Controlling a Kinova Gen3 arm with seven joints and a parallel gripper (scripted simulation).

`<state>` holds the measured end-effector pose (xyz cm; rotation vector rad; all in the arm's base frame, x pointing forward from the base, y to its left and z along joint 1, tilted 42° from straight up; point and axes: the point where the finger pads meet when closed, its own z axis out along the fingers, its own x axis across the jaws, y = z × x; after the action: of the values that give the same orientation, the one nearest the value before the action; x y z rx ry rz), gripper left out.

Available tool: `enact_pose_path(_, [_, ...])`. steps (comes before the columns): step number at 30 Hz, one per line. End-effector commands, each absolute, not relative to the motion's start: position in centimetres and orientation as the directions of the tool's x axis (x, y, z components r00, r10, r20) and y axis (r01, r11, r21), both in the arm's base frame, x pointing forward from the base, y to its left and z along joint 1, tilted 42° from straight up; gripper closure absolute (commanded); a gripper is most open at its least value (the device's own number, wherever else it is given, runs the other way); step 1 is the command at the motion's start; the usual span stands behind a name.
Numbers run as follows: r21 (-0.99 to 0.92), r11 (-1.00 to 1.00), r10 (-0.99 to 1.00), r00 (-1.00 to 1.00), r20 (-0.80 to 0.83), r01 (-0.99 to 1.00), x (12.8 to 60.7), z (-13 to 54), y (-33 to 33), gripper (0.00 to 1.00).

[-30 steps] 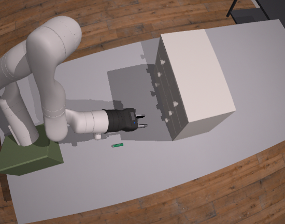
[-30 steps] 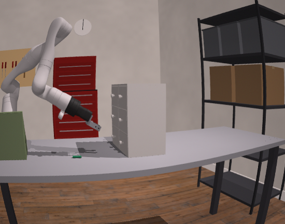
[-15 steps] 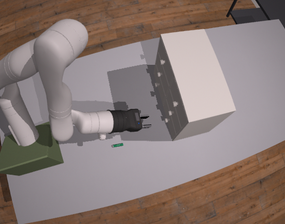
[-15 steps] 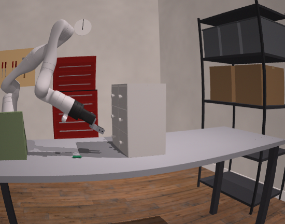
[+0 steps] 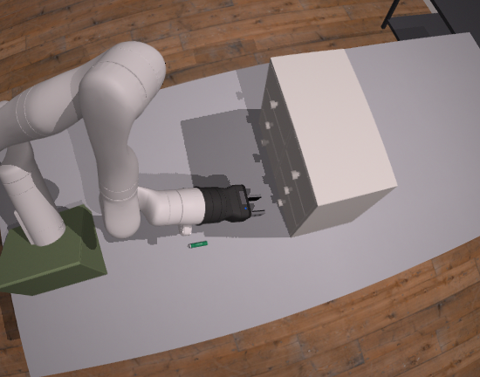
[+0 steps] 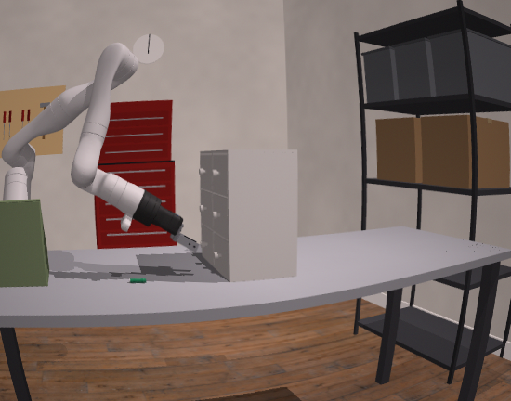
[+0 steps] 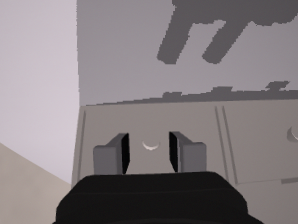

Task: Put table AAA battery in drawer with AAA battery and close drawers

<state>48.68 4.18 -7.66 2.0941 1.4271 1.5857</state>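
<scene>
- Grey table (image 5: 381,227): carries a small chest (image 5: 329,131), the arm's green base (image 5: 76,266) and a loose AAA battery (image 5: 198,244). Background: red tool cabinet (image 6: 137,135), black shelf rack (image 6: 360,139).
- Chest: six drawers in two columns, all seen pushed in; contents not visible.
- Gripper (image 5: 260,205): fingers parted, nothing held, angled down towards the bottom row.
- Key relation: a bottom-drawer knob (image 7: 150,144) is framed between the two fingers in the wrist view, just ahead of the tips; a short forward advance is judged sufficient to bracket it.
- Battery: lying flat on the table behind and to one side of the gripper, well short of the chest, its long axis roughly parallel to the forearm.
</scene>
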Motion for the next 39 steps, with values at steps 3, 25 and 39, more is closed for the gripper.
enact_pose_path(3, [0.608, -0.532, 0.744, -0.018, 0.668, 0.589, 49.4, -8.6, 5.3, 0.33])
enact_pose_path(25, [0.608, -0.532, 0.744, -0.018, 0.668, 0.589, 50.5, -9.8, 6.4, 0.33])
enact_pose_path(39, [0.608, -0.532, 0.744, -0.018, 0.668, 0.589, 50.5, -9.8, 6.4, 0.33])
